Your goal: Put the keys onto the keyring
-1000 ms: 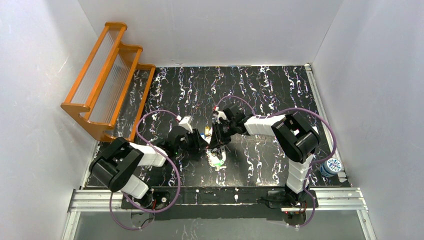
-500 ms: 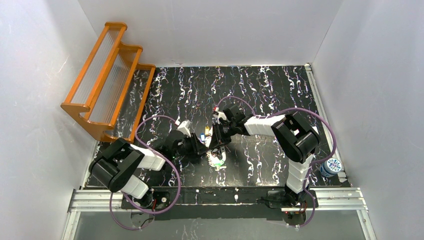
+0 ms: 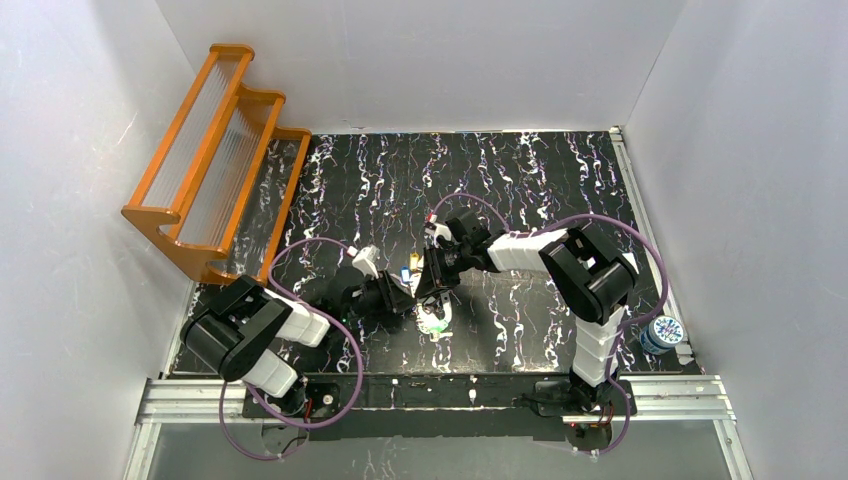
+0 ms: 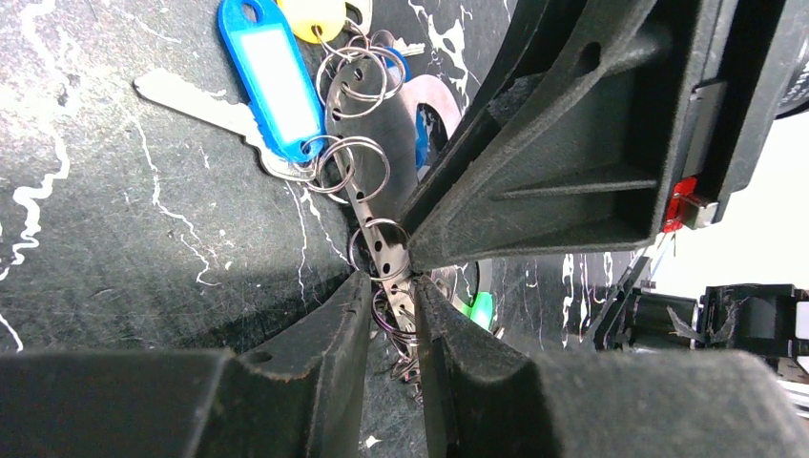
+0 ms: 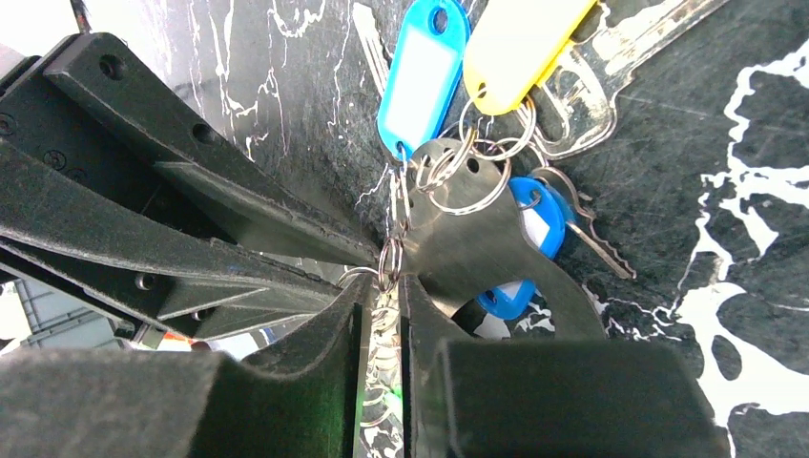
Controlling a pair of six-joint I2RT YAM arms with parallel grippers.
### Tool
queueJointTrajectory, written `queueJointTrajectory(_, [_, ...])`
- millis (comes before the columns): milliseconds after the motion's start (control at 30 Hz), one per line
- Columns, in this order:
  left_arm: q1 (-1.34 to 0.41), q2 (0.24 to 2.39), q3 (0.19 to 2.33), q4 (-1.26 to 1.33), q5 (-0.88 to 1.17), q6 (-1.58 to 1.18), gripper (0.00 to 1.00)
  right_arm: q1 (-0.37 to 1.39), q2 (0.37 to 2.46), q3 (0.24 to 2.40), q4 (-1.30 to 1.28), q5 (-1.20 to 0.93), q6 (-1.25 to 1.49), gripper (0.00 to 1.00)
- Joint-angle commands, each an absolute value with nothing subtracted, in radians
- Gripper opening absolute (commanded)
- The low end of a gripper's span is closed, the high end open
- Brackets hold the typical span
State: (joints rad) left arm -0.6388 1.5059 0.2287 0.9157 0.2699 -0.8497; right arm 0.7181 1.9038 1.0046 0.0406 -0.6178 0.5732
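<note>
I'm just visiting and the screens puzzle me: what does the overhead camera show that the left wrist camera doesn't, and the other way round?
Only the overhead view shows the orange rack, both whole arms and a small blue-and-white pot by the table's right edge. Only the left wrist view makes out a silver key and the keyring pinched in the left gripper. Both show it meeting the right gripper tip to tip over the bundle on the black marbled table.

Bright even light, glinting metal, blurry foregrounds
</note>
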Motion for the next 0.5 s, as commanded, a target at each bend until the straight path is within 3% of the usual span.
queueJointTrajectory(0, [-0.646, 1.506, 0.203, 0.952, 0.276, -0.859, 0.22, 0.718, 1.933, 1.018, 0.067, -0.617, 0.578, 0.23])
queueJointTrajectory(167, [-0.646, 1.500, 0.194, 0.986, 0.278, -0.861, 0.22, 0.719, 1.947, 1.025, 0.075, -0.613, 0.581, 0.17])
queueJointTrajectory(333, [-0.646, 1.494, 0.188, 1.001, 0.296, -0.847, 0.23, 0.719, 1.955, 1.042, 0.045, -0.586, 0.548, 0.03])
queueJointTrajectory(467, [-0.646, 1.444, 0.178, 1.002, 0.295, -0.829, 0.25, 0.719, 1.930, 1.061, -0.028, -0.558, 0.479, 0.01])
